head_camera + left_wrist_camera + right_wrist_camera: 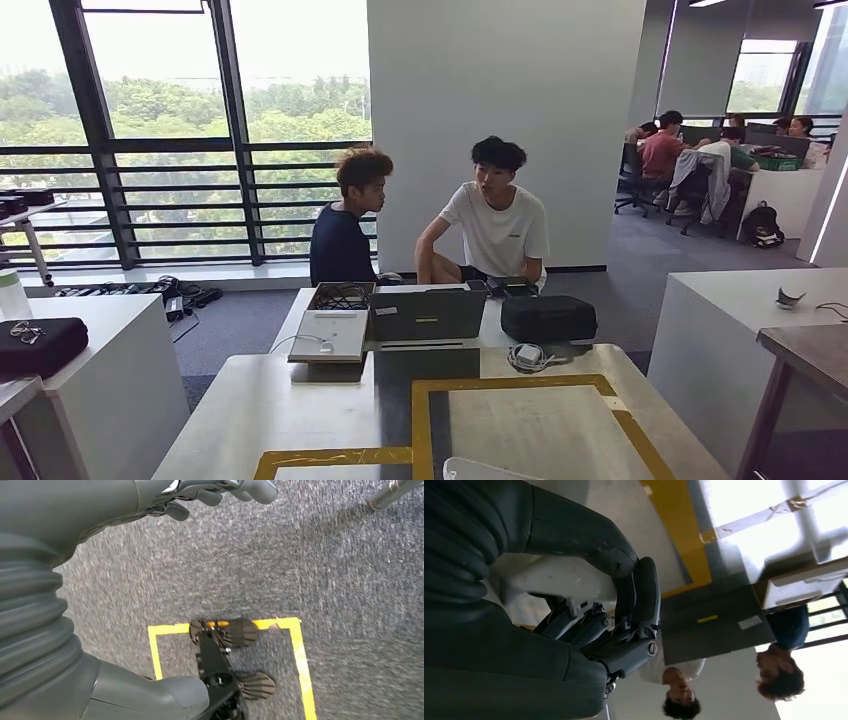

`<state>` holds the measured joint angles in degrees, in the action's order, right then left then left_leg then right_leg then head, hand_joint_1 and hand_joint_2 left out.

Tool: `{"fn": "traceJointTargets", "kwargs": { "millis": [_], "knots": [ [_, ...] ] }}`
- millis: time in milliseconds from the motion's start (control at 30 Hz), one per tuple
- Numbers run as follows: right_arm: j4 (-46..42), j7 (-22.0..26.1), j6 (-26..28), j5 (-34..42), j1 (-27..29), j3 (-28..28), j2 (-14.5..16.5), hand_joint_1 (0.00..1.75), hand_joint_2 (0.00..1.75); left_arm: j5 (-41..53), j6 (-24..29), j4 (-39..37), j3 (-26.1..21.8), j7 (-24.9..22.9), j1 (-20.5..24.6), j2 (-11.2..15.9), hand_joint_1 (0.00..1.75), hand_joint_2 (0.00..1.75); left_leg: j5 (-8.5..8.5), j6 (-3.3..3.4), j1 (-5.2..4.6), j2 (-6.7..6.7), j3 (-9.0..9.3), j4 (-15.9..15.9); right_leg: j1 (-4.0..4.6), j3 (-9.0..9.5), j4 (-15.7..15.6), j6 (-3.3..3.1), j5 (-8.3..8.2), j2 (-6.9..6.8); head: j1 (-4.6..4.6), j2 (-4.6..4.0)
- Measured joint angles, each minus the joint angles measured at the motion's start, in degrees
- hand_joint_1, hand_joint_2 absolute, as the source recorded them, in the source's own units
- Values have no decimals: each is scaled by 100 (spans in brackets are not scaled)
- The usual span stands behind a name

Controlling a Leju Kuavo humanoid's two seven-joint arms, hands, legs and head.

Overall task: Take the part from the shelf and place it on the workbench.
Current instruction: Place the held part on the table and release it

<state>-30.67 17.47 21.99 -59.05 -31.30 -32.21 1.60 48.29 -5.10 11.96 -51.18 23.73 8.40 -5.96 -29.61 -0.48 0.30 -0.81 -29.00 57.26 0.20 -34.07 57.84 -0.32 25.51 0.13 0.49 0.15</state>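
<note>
The white part (pixel 559 577), smooth and pale, sits clamped in the right hand (pixel 614 615), thumb and dark fingers wrapped round it, over the near edge of the workbench (pixel 300 410) with its yellow tape frame (pixel 520 385). The left hand (pixel 220 492) hangs over grey carpet (pixel 325 580), fingers loosely curled, holding nothing. No legible writing.

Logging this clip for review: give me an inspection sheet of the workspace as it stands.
Surface: pale workbench with yellow tape frames.
Job's things: white part held in the right hand, over the workbench.
Clutter: laptop, black case, open box, white charger.
Hands: left hand hangs over grey carpet, nothing seen in it.
Cables: white cord coiled at the charger.
Surroundings: two seated people behind the bench, windows, white pillar.
</note>
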Motion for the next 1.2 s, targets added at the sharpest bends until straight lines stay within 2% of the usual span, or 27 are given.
{"fn": "traceJointTargets", "kwargs": {
  "millis": [67, 633, 767, 1000, 1200],
  "knots": [
    [179, 85, 228, 5, 249, 78, -71, 0, 0, 27, 55, 0, 37, 18, -2, -1, 0, 175, -7, 4, 4, 11, -21, 0, -8, -2, 0, 1, 0, 11, 3, 0],
    [466, 30, 69, -75, 421, 324, -188, 0, 0, 69, 117, 1, 154, 71, 24, -1, 0, 175, -17, 9, 4, 40, 5, 2, -13, -3, -3, 2, -1, 30, 2, 0],
    [477, 27, 45, -114, 425, 354, -191, 0, 0, 16, 217, 3, 154, 90, 26, 2, 0, 0, -17, 9, 4, 40, 5, 2, -13, -3, -3, 2, -2, 29, 2, 0],
    [487, 116, 22, -202, 403, 416, -189, 0, 0, -121, 473, 5, 152, -195, 37, 15, 0, 0, -17, 9, 4, 39, 4, 2, -13, -2, -3, 2, -2, 29, 2, 0],
    [460, 342, 315, -202, 358, 505, -180, 0, 0, -264, 581, 5, 128, -276, 36, 17, 0, 0, -17, 9, 5, 39, 2, 2, -14, -1, -2, 2, -2, 28, 2, 0]
  ]
}}
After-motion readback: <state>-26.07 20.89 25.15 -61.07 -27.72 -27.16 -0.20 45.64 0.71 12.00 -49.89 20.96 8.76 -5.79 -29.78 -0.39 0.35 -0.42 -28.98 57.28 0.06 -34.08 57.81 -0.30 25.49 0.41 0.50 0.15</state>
